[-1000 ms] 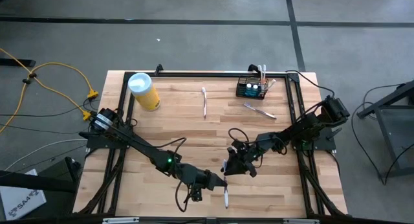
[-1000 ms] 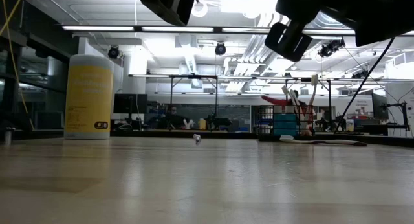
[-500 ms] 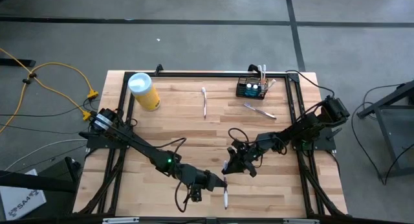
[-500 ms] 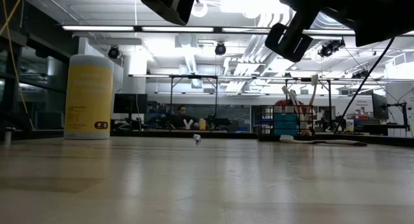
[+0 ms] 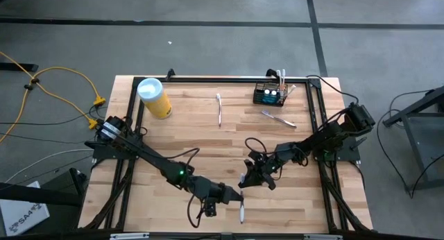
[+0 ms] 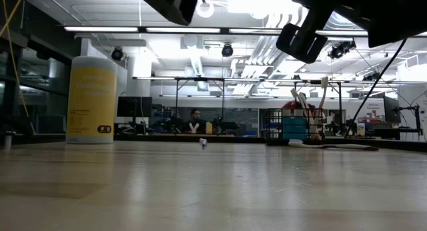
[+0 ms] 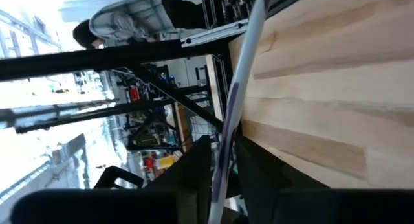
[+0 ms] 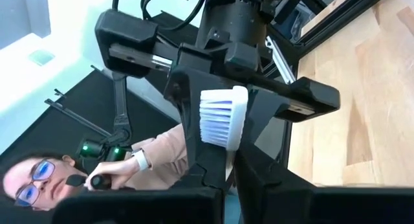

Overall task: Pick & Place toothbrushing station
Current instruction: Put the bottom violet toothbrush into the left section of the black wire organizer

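A white toothbrush (image 5: 242, 202) with purple marks hangs above the table near its near edge, its length running near to far. My right gripper (image 5: 247, 179) is shut on its bristle end (image 8: 220, 117). My left gripper (image 5: 234, 195) reaches in from the left; its fingers stand slightly apart on either side of the handle (image 7: 223, 146), so it is open. The toothbrushing station (image 5: 269, 94), a black mesh basket holding brushes, stands at the far right, also in the low view (image 6: 293, 127). The yellow canister (image 5: 154, 98) stands at the far left. My right gripper pinches the toothbrush's neck (image 8: 228, 164) between its two fingers, just behind the bristle head, which sticks out past the fingertips. The fingers come from the table's right side and lie across the brush. The brush is clear of the table. Whether my left gripper's fingers touch the handle, I cannot tell.
Two more toothbrushes lie on the wood, one at the far middle (image 5: 219, 109), one near the basket (image 5: 277, 118). A black frame rail (image 5: 229, 79) runs along the far edge. A person (image 8: 39, 179) shows beyond the table in the right wrist view.
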{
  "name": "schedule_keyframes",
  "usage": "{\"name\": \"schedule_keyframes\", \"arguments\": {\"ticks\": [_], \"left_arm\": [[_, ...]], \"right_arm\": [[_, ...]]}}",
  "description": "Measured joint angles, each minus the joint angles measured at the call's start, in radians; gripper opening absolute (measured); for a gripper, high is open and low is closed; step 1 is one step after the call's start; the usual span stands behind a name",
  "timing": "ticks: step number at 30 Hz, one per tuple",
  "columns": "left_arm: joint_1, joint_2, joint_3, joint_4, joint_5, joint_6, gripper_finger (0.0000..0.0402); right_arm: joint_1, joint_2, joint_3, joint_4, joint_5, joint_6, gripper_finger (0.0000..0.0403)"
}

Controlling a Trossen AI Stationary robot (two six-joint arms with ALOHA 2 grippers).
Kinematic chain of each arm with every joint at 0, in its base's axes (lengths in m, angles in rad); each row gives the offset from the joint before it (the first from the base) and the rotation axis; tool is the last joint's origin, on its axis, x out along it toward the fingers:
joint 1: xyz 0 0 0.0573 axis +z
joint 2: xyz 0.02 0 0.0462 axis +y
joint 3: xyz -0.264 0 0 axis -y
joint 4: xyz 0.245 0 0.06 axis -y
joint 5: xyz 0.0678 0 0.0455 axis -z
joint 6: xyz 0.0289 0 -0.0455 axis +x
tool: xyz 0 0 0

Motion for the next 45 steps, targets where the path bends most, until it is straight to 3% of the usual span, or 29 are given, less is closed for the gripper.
{"name": "schedule_keyframes", "arguments": {"ticks": [7,14,21,28,37,42,45], "left_arm": [[-0.048,0.0,0.0,-0.014,-0.092,-0.044,0.008],[-0.103,0.0,0.0,-0.085,-0.294,-0.202,0.0081],[-0.155,0.0,0.0,-0.17,-0.525,-0.453,0.0081],[-0.182,0.0,0.0,-0.241,-0.691,-0.681,0.0081],[-0.175,0.0,0.001,-0.352,-0.841,-0.924,0.0081],[-0.156,0.0,0.001,-0.438,-0.905,-1.066,0.0081],[-0.139,0.0,0.001,-0.511,-0.922,-1.165,0.0081]], "right_arm": [[0.0,0.0,-0.001,-0.041,-0.006,0.002,0.0007],[-0.067,-0.018,-0.001,-0.091,-0.041,-0.027,0.0007],[-0.248,-0.135,-0.001,-0.328,-0.05,-0.189,0.0007],[-0.453,-0.301,-0.001,-0.53,-0.016,-0.372,0.0007],[-0.69,-0.469,-0.001,-0.737,0.077,-0.561,0.0007],[-0.812,-0.511,0.0,-0.742,0.091,-0.617,0.0007],[-0.87,-0.511,0.048,-0.833,0.102,-0.654,0.0007]]}}
